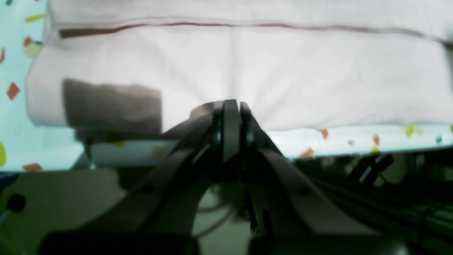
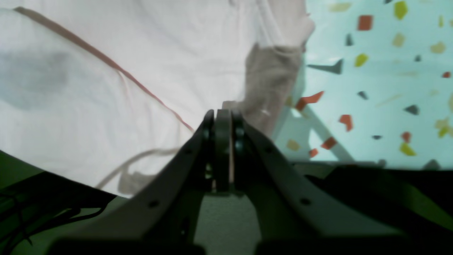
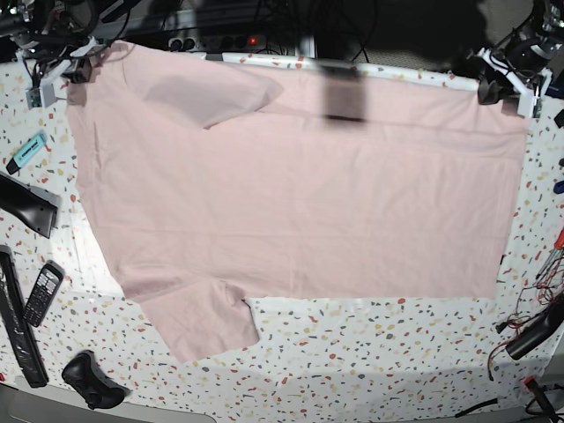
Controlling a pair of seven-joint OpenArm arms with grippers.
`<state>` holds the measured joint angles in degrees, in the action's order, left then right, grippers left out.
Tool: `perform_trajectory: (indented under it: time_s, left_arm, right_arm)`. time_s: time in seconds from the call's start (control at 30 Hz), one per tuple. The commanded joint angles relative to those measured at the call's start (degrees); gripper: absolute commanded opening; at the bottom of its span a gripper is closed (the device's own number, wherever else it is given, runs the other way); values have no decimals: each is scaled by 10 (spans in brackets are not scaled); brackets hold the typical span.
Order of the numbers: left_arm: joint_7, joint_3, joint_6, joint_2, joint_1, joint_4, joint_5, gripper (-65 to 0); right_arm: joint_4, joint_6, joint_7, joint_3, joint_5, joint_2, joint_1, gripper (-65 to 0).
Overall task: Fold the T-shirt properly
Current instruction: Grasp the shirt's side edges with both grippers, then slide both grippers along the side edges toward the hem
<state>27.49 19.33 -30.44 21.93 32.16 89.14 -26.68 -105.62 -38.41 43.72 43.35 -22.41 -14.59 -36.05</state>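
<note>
The pale pink T-shirt lies spread flat over the speckled table, plain side up, with one sleeve at the near left and the other folded in at the far left. My left gripper is shut on the shirt's edge, and creases fan out from its tips; in the base view it sits at the far right corner. My right gripper is shut on the cloth at the far left corner, by the table's edge.
On the left of the table lie a blue marker, a black keypad handset, a long black bar and a black lump. Cables and tools crowd the right edge. A power strip runs behind the table.
</note>
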Motion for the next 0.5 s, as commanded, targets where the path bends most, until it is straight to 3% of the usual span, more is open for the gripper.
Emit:
perform_trajectory:
  time_s: [0.0, 0.13, 0.23, 0.27, 0.37, 0.4, 0.47]
  left_arm:
    - [58, -6, -5, 2, 15, 10, 26, -650]
    - [33, -5, -1, 23, 0, 74, 26, -650]
    - [32, -5, 29, 44, -44, 89, 26, -650]
    - [36, -5, 37, 51, -63, 88, 26, -643]
    - [40, -6, 61, 68, -116, 88, 26, -435]
    - [39, -6, 68, 72, -136, 87, 26, -400]
    - [38, -6, 71, 75, -178, 78, 26, -394]
  right_arm:
    - [-16, -2, -9, 5, -15, -13, 3, -650]
    - [-19, -1, -5, 5, -60, -38, 23, -650]
    - [-19, 0, 14, 5, -63, -47, 59, -650]
    - [-19, 1, 20, 5, -63, -47, 74, -623]
    - [-19, 1, 28, 5, -63, -47, 122, -489]
    - [-19, 1, 28, 5, -64, -47, 138, -476]
    - [-15, 1, 28, 5, -67, -47, 170, -475]
